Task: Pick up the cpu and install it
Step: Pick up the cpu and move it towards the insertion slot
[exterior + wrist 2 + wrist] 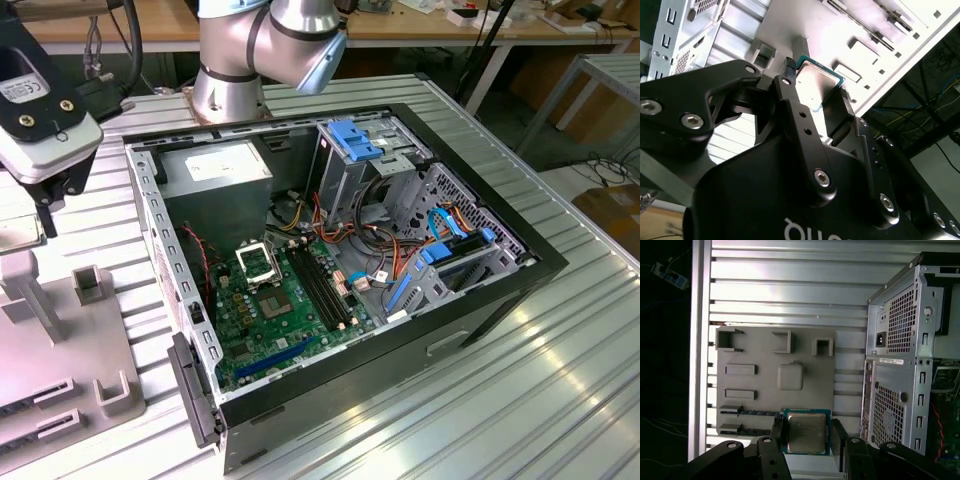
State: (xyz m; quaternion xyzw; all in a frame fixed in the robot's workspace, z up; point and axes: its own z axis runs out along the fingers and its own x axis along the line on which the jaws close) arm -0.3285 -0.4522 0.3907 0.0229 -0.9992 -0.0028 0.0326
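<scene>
**Gripper [808, 430] clamped on cpu, over tray**

Entry 1, gripper. In both wrist views I log its 2 black fingers [777, 432] pressed against opposite edges of the cpu [806, 434]. In the exterior view the gripper [44, 215] hangs at the exterior view's left, above the tray [60, 340].

Entry 2, cpu. It is a thin square held between the fingers. Its silver-grey top, with a green border round it, faces the first wrist camera. It lies over the tray edge nearest the gripper. Whether it touches the tray I cannot tell.

Entry 3, tray [755, 385]. This is a grey plate with raised brackets and slots, lying on the slatted table [790, 290].

Entry 4, case [540, 268]. It lies open on the table, just beside the tray. Inside it I see 1 green motherboard [270, 330]. Its socket [257, 262] is well apart from the gripper.

Entry 5, arm [235, 70]. Its base stands behind the case.
</scene>
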